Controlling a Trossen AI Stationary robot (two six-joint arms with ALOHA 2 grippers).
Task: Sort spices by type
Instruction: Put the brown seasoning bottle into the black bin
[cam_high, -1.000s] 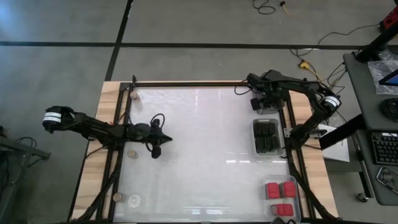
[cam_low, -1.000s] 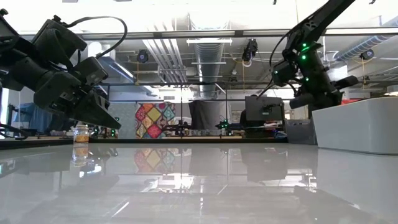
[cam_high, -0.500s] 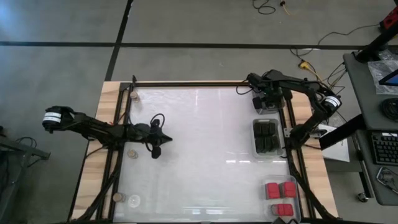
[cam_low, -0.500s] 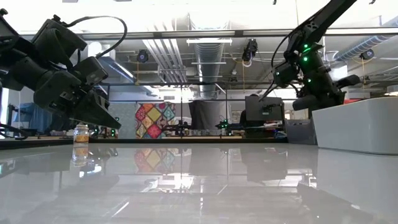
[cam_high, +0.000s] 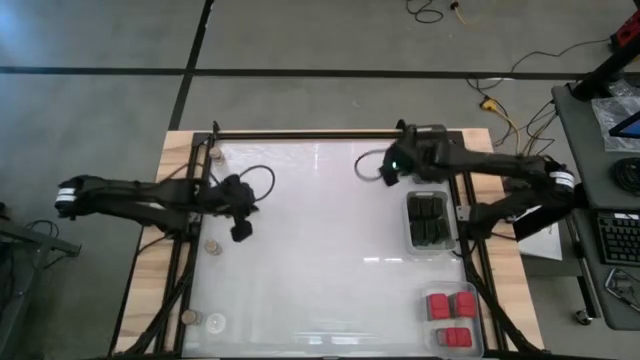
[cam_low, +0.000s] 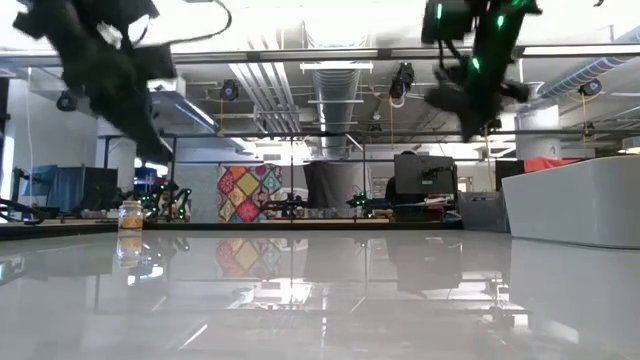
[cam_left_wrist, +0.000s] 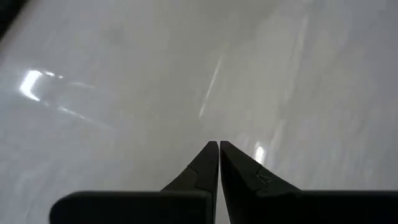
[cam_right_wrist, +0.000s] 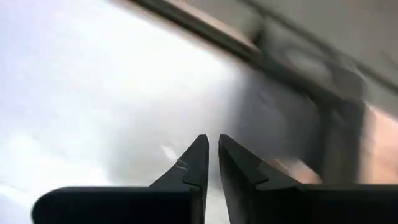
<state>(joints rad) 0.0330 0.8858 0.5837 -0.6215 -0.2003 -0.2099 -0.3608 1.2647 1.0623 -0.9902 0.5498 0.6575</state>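
Several dark blocks lie in a clear tray at the table's right edge. Red blocks fill another clear tray at the near right corner. Small round jars stand along the left side: one at the far left corner, also seen in the low view, one mid-left, and two near the front. My left gripper hangs shut above the bare table, just beyond the mid-left jar. My right gripper hangs shut above the far right part of the table, left of the dark blocks' tray.
A black frame rail runs along the table's far edge, and rails run down the left and right sides. The white tabletop lies bare between the two arms. In the low view a tray wall stands at the right.
Both grippers have risen and stayed shut. My left gripper drew back a little toward the table's far left and tipped more steeply downward. My right gripper swung from the far right corner toward the table's left. No spice has moved.
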